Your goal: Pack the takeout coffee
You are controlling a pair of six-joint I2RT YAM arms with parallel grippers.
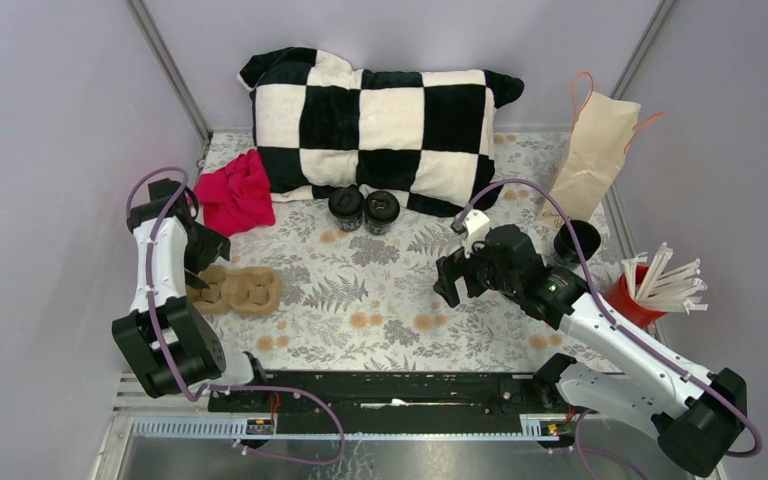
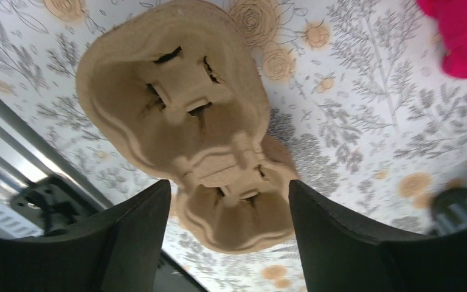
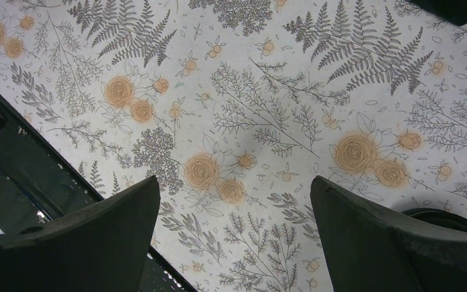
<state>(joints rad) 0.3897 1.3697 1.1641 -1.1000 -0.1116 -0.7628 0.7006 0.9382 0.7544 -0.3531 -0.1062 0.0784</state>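
We see the floral worktop [image 1: 390,300] and the checkered pillow [image 1: 380,125] at its back. The pulp carrier [image 1: 235,290] lies at left, our left tool [image 2: 230,201] open above one end. The takeout coffee cups [image 1: 346,207] stand upright just before the pillow. Our right tool [image 3: 234,194] hangs open.
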